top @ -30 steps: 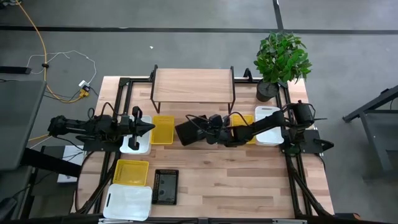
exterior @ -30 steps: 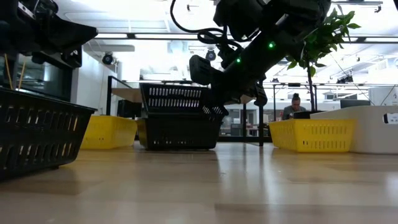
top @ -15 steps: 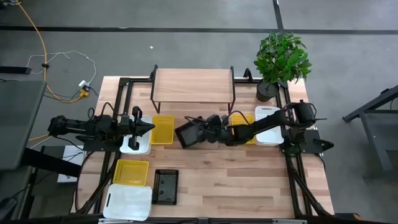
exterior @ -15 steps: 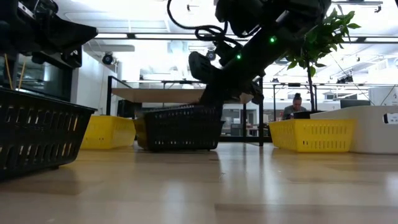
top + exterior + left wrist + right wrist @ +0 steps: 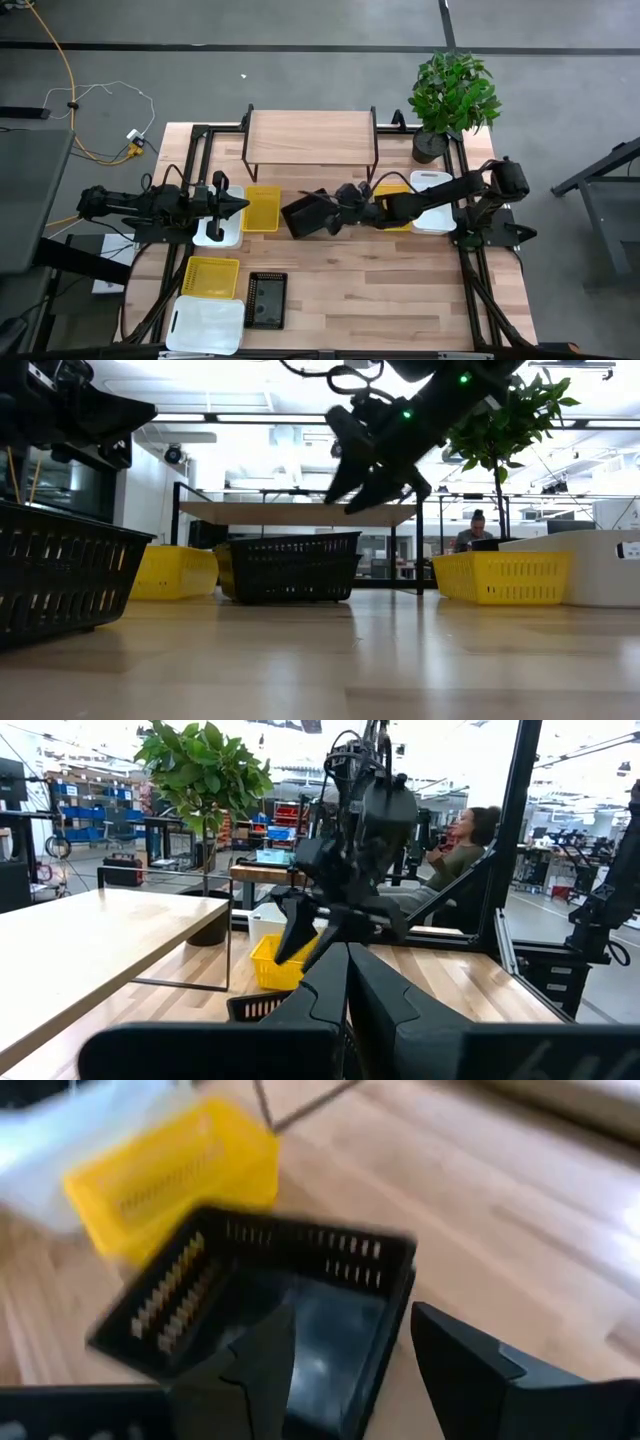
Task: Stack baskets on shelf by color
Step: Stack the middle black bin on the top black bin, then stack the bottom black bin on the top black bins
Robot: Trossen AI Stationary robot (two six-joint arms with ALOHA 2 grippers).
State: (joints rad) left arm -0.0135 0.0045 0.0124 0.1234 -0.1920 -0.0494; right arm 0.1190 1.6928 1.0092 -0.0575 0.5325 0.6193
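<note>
Right gripper has let go of black basket and lifted up; fingers partly open, holding nothing. Basket now sits stacked in another black basket, in front of shelf, just below and ahead of claw, not touching. Yellow basket sits beside it. Left gripper waits over white basket, fingers pressed together.

Your table carries the shelf at the back, its top bare. Directly on the table: 3 yellow baskets, 2 black baskets, 3 white baskets, and a potted plant at the back right corner.
</note>
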